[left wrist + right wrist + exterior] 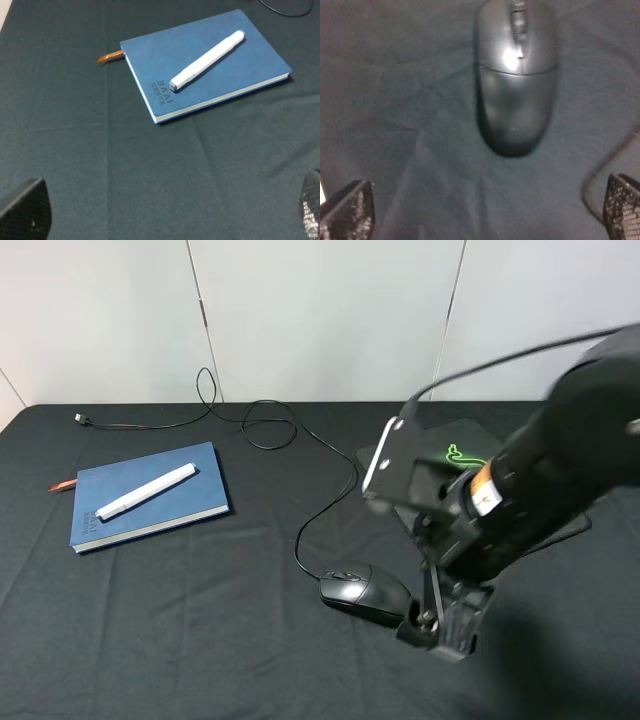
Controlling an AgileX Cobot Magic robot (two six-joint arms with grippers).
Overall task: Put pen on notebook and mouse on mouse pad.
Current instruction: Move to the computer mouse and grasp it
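Note:
The white pen (147, 490) lies diagonally on the blue notebook (190, 472) at the left of the table; the left wrist view shows the pen (207, 61) resting on the notebook (165, 55). My left gripper (167, 214) hovers open short of the book, holding nothing. The black mouse (365, 592) sits on the cloth near the front. Just to its right, my right gripper (440, 625) is low over the table. In the right wrist view that gripper (485, 210) is open, with the mouse (517, 85) just ahead of it. My right arm hides most of the mouse pad (470, 432).
The mouse cable (330, 490) runs back from the mouse, loops near the table's rear edge and ends in a plug (80, 419) at the back left. A reddish ribbon bookmark (62, 485) sticks out of the notebook. Black cloth covers the table (200, 640).

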